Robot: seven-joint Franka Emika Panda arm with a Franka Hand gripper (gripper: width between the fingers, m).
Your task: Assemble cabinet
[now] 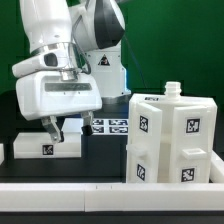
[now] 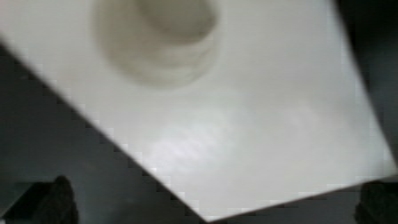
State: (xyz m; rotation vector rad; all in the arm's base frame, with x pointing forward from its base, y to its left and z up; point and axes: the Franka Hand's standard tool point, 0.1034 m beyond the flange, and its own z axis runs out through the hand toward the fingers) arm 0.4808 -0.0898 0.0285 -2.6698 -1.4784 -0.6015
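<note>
The white cabinet body (image 1: 170,140), a boxy block with small black-and-white tags and a short knob on top, stands at the exterior view's right. A low white cabinet piece (image 1: 45,147) with one tag lies at the exterior view's left. My gripper (image 1: 55,131) hangs just above it, fingers pointing down. In the wrist view, the piece fills the frame as a blurred white panel (image 2: 214,110) with a round hollow (image 2: 164,35). My gripper (image 2: 214,205) is open. Its dark fingertips (image 2: 45,200) stand far apart, and only the panel's corner lies between them with dark gaps on both sides.
The marker board (image 1: 108,126) lies flat behind, between the low piece and the cabinet body. A white rail (image 1: 110,196) runs along the table's front edge. The big white robot housing (image 1: 55,90) hides the area behind the low piece.
</note>
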